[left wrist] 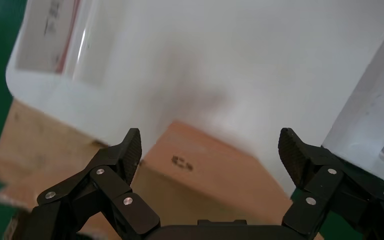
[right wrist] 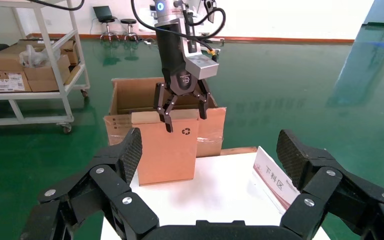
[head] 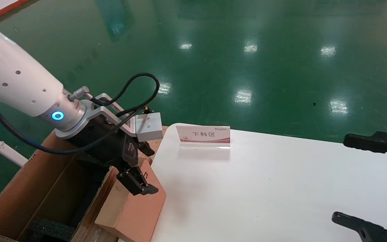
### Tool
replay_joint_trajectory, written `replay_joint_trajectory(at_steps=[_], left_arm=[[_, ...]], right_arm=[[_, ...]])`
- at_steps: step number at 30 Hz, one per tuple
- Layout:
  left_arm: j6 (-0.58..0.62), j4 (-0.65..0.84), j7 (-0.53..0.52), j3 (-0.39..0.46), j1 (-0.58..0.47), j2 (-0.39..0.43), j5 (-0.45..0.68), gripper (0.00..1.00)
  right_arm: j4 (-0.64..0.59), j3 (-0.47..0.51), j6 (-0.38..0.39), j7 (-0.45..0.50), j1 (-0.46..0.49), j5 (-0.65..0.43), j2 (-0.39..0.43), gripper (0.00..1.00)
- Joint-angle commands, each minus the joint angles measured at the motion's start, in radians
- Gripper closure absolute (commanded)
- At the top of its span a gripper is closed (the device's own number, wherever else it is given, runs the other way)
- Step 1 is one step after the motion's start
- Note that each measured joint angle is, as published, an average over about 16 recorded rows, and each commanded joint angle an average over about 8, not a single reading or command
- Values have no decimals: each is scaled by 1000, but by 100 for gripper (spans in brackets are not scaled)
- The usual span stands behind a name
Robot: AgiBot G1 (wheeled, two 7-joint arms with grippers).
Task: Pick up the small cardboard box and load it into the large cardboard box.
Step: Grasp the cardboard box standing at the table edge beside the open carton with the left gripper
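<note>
Small box (head: 136, 205) stands upright on the table's (head: 264, 188) left edge, beside the big carton (head: 45, 188). Its orange-brown broad face is toward the table; the paler narrow side faces up. A black recycling mark shows on the broad face in the wrist views (left wrist: 182, 163).

Left gripper (head: 139, 168) hangs right over the small box's upper end, fingers spread wide. One fingertip (head: 146, 190) lies against the broad face on the table side; the other sits past the box's far edge. From the right wrist view the fingers straddle the top of the box (right wrist: 165, 145) without pinching it. Not gripping.

Carton sits on the floor hard by the table's left edge, flaps up, black foam (head: 50, 228) visible inside. The small box is outside the cavity, by the near wall.

Right gripper (head: 378, 188) is parked over the table's right end, wide open, well apart from the box. A small sign (head: 203, 136) stands at the table's far edge.
</note>
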Motion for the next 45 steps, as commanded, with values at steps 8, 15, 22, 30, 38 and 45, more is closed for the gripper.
replay_joint_trajectory(at_steps=[8,15,22,30,38,45], left_arm=[[-5,2,-184,208,-120,71,74,0],[-19,1,-338,330,-180,112,115,0],[-56,-4,-435,384,-192,142,144,0],[-80,-1,-438,392,-170,141,102,0],[-58,-4,-456,408,-184,147,76,0],[-76,-3,-468,425,-184,154,78,0]], right_arm=[[0,-1,0,0,0,0,0,0],[0,-1,1,-1,0,1,0,0],[0,-2,1,-1,0,1,1,0],[0,-2,1,-1,0,2,1,0],[0,-3,1,-1,1,2,1,0],[0,-3,1,-2,1,2,1,0]])
